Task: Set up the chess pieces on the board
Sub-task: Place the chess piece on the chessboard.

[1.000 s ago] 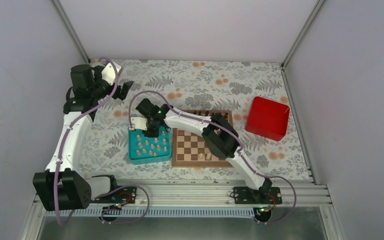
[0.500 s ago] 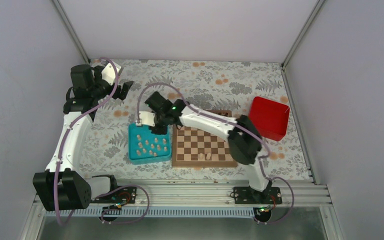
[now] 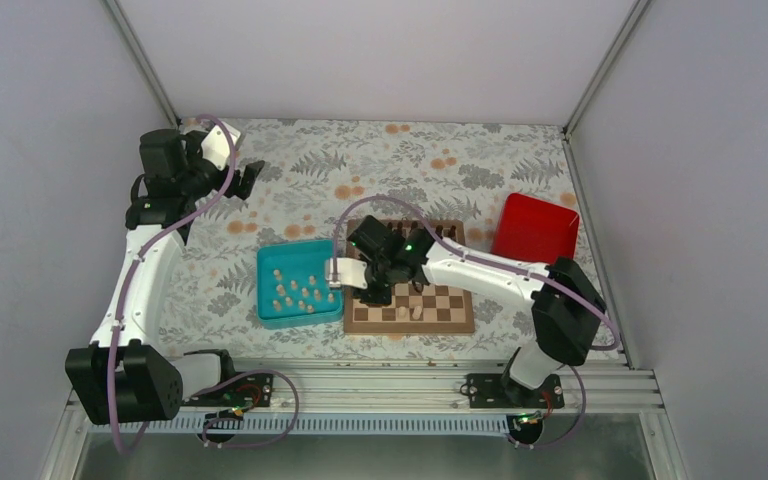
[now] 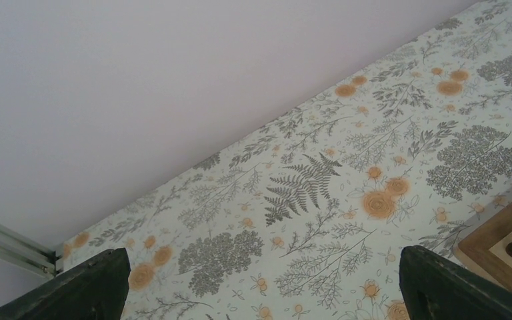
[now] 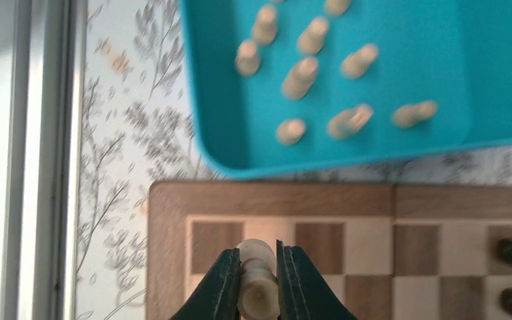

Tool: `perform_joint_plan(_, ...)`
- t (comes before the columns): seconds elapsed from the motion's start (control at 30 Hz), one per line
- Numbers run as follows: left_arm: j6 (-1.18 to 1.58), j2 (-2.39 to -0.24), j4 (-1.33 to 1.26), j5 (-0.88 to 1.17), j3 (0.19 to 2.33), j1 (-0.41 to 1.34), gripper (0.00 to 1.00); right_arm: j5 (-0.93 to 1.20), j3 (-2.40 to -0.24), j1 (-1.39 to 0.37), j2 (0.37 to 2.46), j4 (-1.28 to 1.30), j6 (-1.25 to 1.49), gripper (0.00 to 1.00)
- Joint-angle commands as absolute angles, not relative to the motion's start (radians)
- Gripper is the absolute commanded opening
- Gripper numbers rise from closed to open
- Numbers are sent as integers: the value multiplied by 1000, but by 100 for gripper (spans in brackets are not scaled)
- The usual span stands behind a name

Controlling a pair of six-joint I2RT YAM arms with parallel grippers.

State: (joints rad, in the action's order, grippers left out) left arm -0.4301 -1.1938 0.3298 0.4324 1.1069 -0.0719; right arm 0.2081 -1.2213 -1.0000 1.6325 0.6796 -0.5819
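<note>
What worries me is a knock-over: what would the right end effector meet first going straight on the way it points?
Probably the board: the right end effector, shut on a pale chess piece, points down at a square near the corner beside the tray. Its height above is unclear.

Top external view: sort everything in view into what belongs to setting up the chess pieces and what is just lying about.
Job: pale chess pieces, one in the right gripper; board; teal tray holding the rest.
Lying about: red box; left gripper, open and away from the board.
</note>
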Motion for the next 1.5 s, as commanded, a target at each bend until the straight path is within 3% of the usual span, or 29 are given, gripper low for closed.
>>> perform_joint_plan(0.0,-425,-1199,305,425,1098,-76,100,258,-1139,-1011,1561,667,-559,5)
perform_joint_plan(0.3,-429,-1194,306,402,1087,-76,100,274,-1046,-1011,1582,601,-564,5)
perform_joint_plan(1.27,-434,-1196,309,405,1086,-77,100,285,-1089,-1014,1717,579,-599,5)
perform_joint_plan(1.47,-434,-1194,309,408,1088,-77,100,265,-1087,-1014,1730,586,-606,13)
